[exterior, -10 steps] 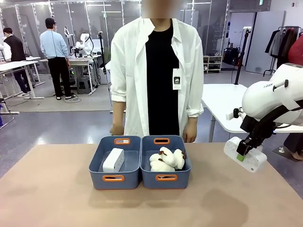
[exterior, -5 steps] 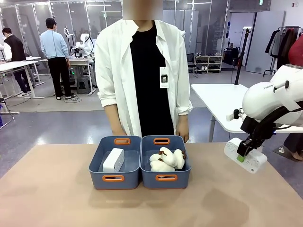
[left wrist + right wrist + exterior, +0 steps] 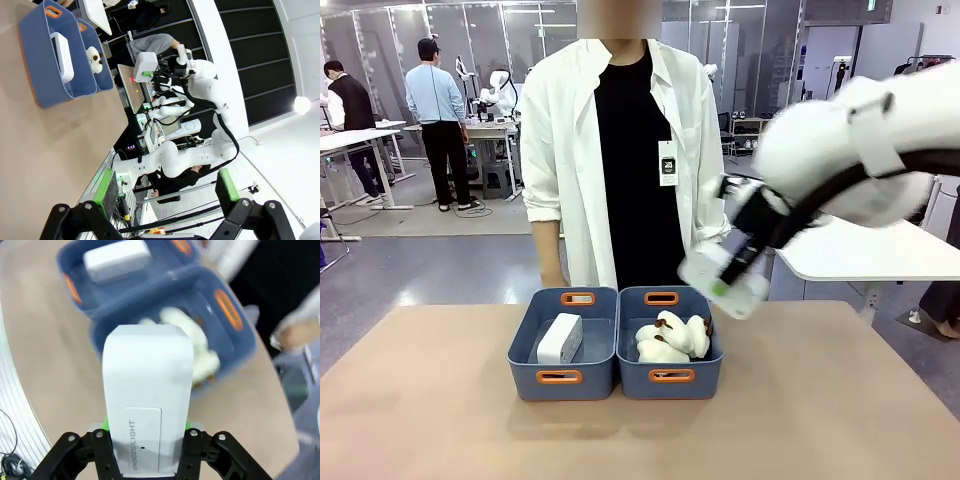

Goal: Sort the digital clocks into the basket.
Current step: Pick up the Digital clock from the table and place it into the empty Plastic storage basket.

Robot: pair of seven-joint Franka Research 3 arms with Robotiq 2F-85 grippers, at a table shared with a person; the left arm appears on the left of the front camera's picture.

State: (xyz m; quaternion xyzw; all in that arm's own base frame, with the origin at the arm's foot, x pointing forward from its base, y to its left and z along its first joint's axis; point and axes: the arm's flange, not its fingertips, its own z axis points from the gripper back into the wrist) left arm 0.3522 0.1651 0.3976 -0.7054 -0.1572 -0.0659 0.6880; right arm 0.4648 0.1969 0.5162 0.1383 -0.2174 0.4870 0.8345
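My right gripper is shut on a white digital clock, carried in the air just above and right of the two blue bins, blurred by motion. From the right wrist view the clock stands lengthwise between my right gripper fingers, over the bins. The left bin, the basket, holds another white clock, also seen as the clock in the basket. My left gripper is open and empty, far from the basket.
The right bin holds cream plush toys. A person in a white shirt stands close behind both bins at the table's far edge. The brown tabletop is bare in front and to the sides.
My right arm has swung left and upward with the clock, from the table's right edge to just beside the right bin. The person shifted slightly left. The left gripper stays open.
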